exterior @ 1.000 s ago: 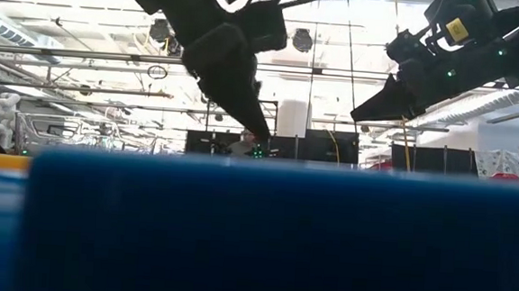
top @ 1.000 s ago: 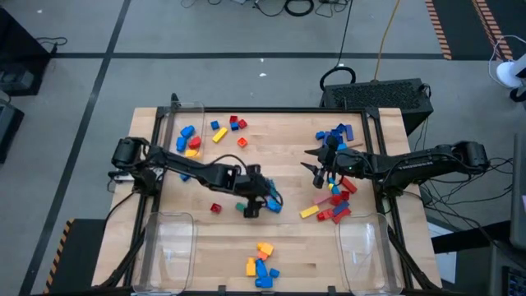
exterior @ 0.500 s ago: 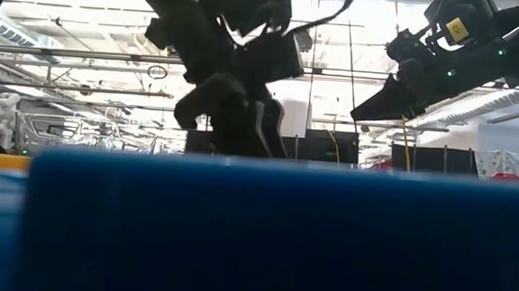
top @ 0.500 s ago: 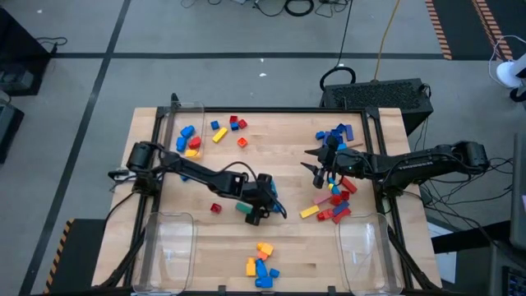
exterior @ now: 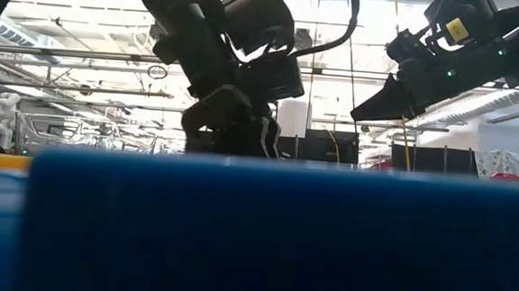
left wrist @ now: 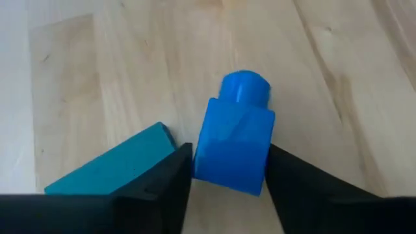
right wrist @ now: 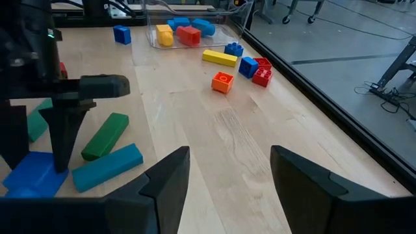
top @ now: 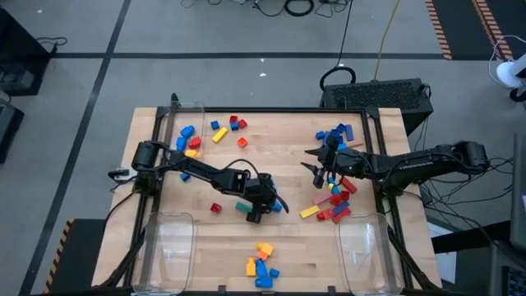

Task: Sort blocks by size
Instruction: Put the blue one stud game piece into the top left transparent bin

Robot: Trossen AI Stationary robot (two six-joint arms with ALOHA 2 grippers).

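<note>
Blocks lie in scattered groups: at the far left [top: 191, 141], far middle [top: 226, 127], near edge [top: 261, 265] and right [top: 333, 201]. My left gripper [top: 267, 207] is low over the table's middle, shut on a small blue block [left wrist: 234, 146] with one stud. A teal bar [left wrist: 110, 170] lies flat just beside one finger, and a green bar [right wrist: 107, 136] lies near it. My right gripper [top: 319, 174] hovers open beside the right pile, holding nothing. My left gripper pinches the small blue block by its two opposite flat sides [left wrist: 203, 159] between its two fingers. The fingers slant down at it from the table's left. The block lies on the wood, its stud [left wrist: 244, 88] pointing away from the gripper.
Clear bins stand at the near left [top: 168, 238], near right [top: 366, 242] and far left [top: 182, 115]. A lone red block [top: 215, 208] lies left of my left gripper. In the low view a blue block [exterior: 281, 237] fills the foreground. Bare wood lies between the groups.
My left gripper has sunk toward the table and shifted slightly toward the right and near edges, tipping steeper. Its fingers now stand against the small blue block. The right arm has kept still.
</note>
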